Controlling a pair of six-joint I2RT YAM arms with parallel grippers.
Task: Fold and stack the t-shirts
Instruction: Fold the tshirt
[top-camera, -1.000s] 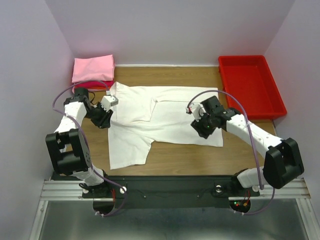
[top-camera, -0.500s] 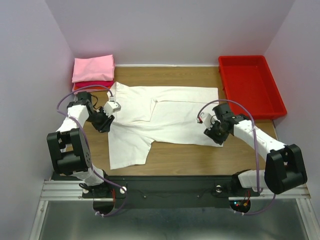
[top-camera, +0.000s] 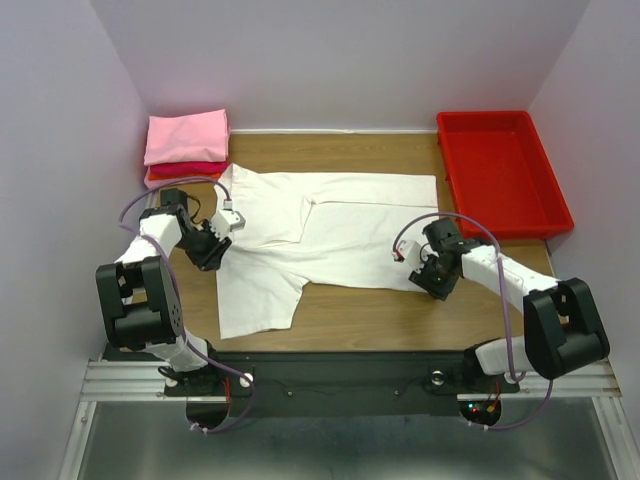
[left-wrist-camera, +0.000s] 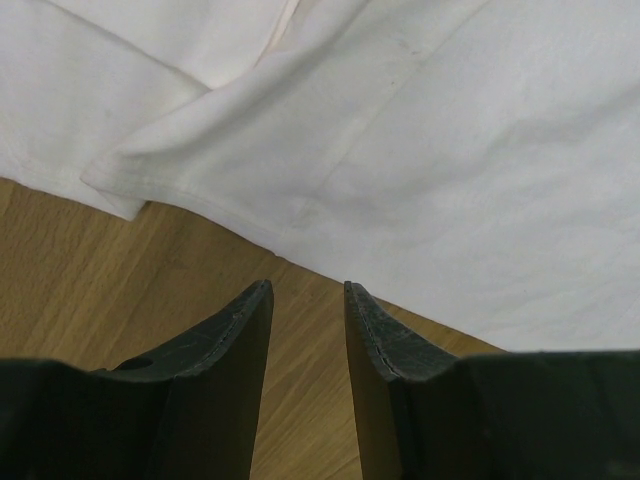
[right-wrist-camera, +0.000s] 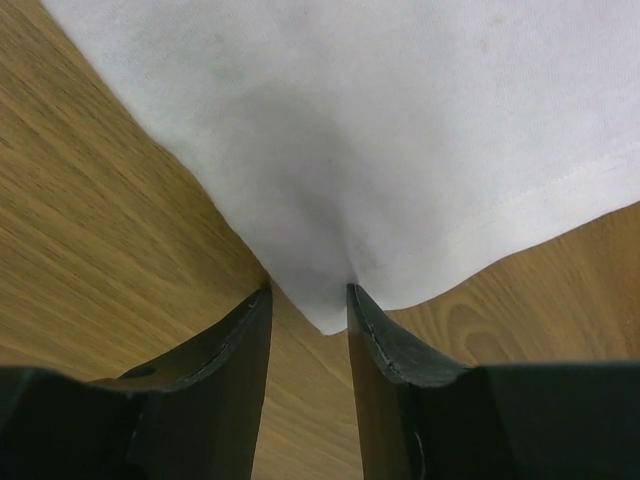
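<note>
Soft white t-shirt (top-camera: 345, 228) lies flat on grainy wooden table (top-camera: 370, 315).

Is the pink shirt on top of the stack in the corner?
Yes, the folded pink t-shirt lies on the red t-shirt.

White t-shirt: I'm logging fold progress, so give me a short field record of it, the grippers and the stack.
white t-shirt: spread on table, not fully folded
left gripper: open, over bare table at shirt's left edge
right gripper: open, shirt's near right corner between its jaws
stack: pink t-shirt on red t-shirt, far left corner
</note>
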